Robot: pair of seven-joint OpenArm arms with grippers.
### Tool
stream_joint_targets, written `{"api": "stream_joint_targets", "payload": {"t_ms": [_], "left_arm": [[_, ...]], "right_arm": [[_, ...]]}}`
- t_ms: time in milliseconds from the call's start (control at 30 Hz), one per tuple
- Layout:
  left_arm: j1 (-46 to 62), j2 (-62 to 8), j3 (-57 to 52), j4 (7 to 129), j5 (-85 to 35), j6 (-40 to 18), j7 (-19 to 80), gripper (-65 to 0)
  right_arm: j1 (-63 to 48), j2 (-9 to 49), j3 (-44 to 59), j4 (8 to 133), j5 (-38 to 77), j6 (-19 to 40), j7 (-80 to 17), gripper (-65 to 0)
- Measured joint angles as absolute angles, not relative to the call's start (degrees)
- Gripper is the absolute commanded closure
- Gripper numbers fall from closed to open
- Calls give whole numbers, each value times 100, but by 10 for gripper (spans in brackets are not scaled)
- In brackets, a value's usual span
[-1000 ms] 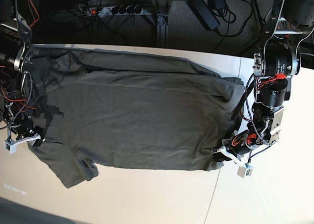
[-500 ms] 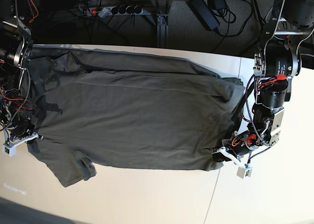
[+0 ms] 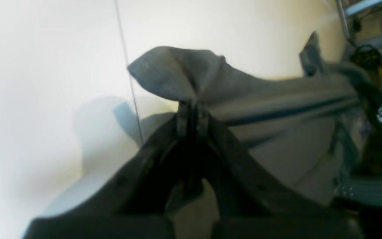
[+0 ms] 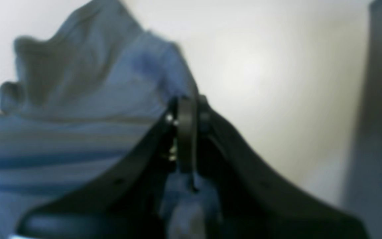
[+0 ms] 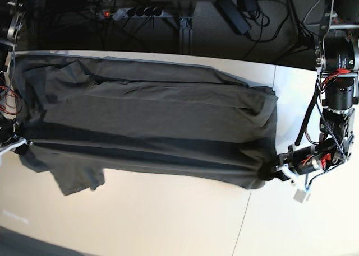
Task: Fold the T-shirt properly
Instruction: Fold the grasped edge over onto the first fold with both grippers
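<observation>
From the base view, the dark T-shirt lies stretched across a cream table above a floor strewn with cables and a power strip, its near edge now lifted taut off the surface where a second ago it lay flat, the left gripper and right gripper having drawn outward at either end. The left wrist camera shows what that view cannot: jaws pressed together on a bunched corner of the fabric beside the tabletop seam. The right wrist camera, blurred, shows its jaws likewise clamped on a raised fold of cloth, having closed within the last second.
</observation>
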State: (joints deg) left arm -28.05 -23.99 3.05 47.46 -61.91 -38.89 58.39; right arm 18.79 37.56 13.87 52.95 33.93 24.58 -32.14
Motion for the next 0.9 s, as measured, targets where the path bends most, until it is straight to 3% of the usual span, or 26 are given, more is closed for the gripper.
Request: {"api": "stream_joint_targets", "payload": {"t_ms": [333,700,800,833,900], "left_arm": [[-1264,-2941,600,7214,-6375,-3905,6040,0],[-891,-2947,604,7452,-6348,-3905,5867,0],[-923,-2939,604,7452,-6344,-3905,5863,0],[-921,-2939,604,7452,-6300,-3905,5863,0],[-906,-2939,604,7452,-6143,-3905,5815,0]], "right_arm": [[755,3920,1667,6359,3651,2462,-3433,0],[95,3900,1898,6464,3597,2458,-3476,0],[150,3903,1959,6466,3557,2458,-3430,-265],[158,3903,2010,6466,3557,2456,-3413,-317],[161,3903,2185,6482,3557,2456,-3367,-336]]}}
